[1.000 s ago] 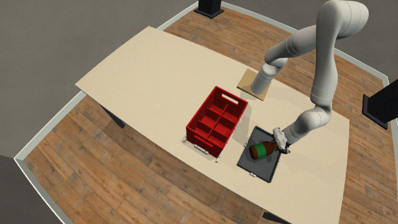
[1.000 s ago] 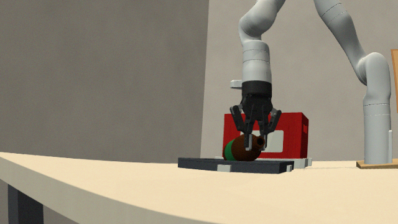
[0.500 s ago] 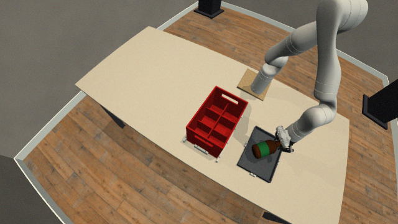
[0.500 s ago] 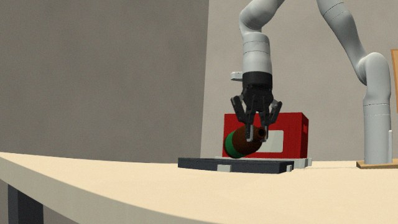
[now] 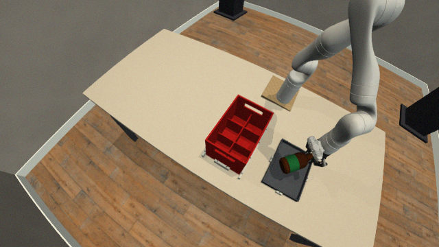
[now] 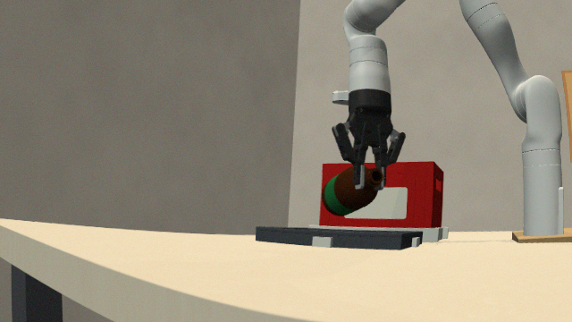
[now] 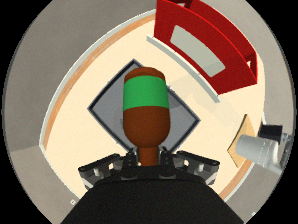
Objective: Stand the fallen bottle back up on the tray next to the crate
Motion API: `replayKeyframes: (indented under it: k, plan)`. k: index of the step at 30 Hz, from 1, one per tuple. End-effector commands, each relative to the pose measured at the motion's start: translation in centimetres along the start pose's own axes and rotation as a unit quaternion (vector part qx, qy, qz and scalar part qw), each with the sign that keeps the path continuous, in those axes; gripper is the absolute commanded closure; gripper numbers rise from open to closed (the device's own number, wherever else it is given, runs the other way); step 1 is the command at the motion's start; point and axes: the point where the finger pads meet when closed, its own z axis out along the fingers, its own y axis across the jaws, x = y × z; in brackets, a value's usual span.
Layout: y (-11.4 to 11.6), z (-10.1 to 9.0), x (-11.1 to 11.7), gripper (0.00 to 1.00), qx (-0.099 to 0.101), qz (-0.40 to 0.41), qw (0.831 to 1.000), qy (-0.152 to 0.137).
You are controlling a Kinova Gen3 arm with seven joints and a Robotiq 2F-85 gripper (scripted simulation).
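Across the bottom of the exterior frame, along the pale tabletop [image 5: 154,86] [image 6: 201,277] [image 7: 75,125], down to a dark leg [image 6: 40,291] at lower left. Just beyond, low in the center of the frame, flat on the table with the dark tray [image 5: 274,178] [image 6: 286,234] [image 7: 107,107]. Above it, caught in midair with the brown, green-banded bottle [image 5: 295,162] [image 6: 350,192] [image 7: 146,107], slanted, mouth facing out to the right of center and base lower to the left, apart from the tray. Clenched around the bottle's neck with both fingers of the black gripper [image 5: 313,157] [image 6: 370,181] [image 7: 147,156], pointing down from the gray arm [image 5: 365,68] [image 6: 368,76] [image 7: 255,150]. Behind, right of center, upright and level with the red crate [image 5: 236,166] [image 6: 420,197] [image 7: 240,75], white-labeled on the near side and, from the top, divided into compartments. Farther right, at the frame's edge, mounted on a wooden board [image 5: 269,94] [image 6: 518,237] [image 7: 234,150] at the foot of the arm. At the back, up to the frame's upper left, against a gray wall [image 6: 134,112].

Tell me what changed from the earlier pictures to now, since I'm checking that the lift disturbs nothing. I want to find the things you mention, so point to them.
The brown glass-like bottle with a green band [image 5: 293,163] [image 6: 353,191] [image 7: 146,100] rose off the tray, its base now hanging above it. The black two-fingered pincer [image 5: 313,158] [image 6: 370,181] [image 7: 148,149] rose with it, gripping the neck throughout. The dark grey rectangular tray [image 5: 274,186] [image 6: 331,237] [image 7: 107,125] and red divided crate [image 5: 223,156] [image 6: 387,172] [image 7: 235,75] stayed put.
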Motion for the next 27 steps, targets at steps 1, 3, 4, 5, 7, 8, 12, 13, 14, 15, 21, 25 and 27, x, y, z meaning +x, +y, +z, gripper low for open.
replayKeyframes:
  k: [1, 3, 4, 5, 7, 8, 12, 13, 14, 15, 21, 25, 27]
  plan:
    - [-0.3, -0.8, 0.2, 1.00, 0.005, 0.001, 1.000, 0.002]
    - [-0.2, -1.2, 0.2, 1.00, 0.005, 0.001, 1.000, 0.002]
    - [-0.2, -1.4, 0.2, 1.00, 0.005, 0.001, 1.000, 0.002]
    - [-0.2, -1.5, 0.2, 1.00, 0.005, 0.001, 1.000, 0.002]
    - [-0.2, -1.9, 0.2, 1.00, 0.005, 0.001, 1.000, 0.002]
    - [-0.2, -2.1, 0.2, 1.00, 0.005, 0.001, 1.000, 0.002]
    - [-0.2, -2.5, 0.2, 1.00, 0.005, 0.001, 1.000, 0.002]
    - [-0.2, -2.6, 0.2, 1.00, 0.005, 0.001, 1.000, 0.002]
    - [-0.2, -2.8, 0.2, 1.00, 0.005, 0.001, 1.000, 0.002]
    - [-0.2, -3.0, 0.2, 1.00, 0.005, 0.001, 1.000, 0.002]
    - [-0.2, -4.1, 0.2, 1.00, 0.005, 0.001, 1.000, 0.002]
    - [-0.2, -4.7, 0.1, 1.00, 0.005, 0.001, 1.000, 0.002]
    - [-0.2, -4.7, 0.1, 1.00, 0.005, 0.001, 1.000, 0.002]
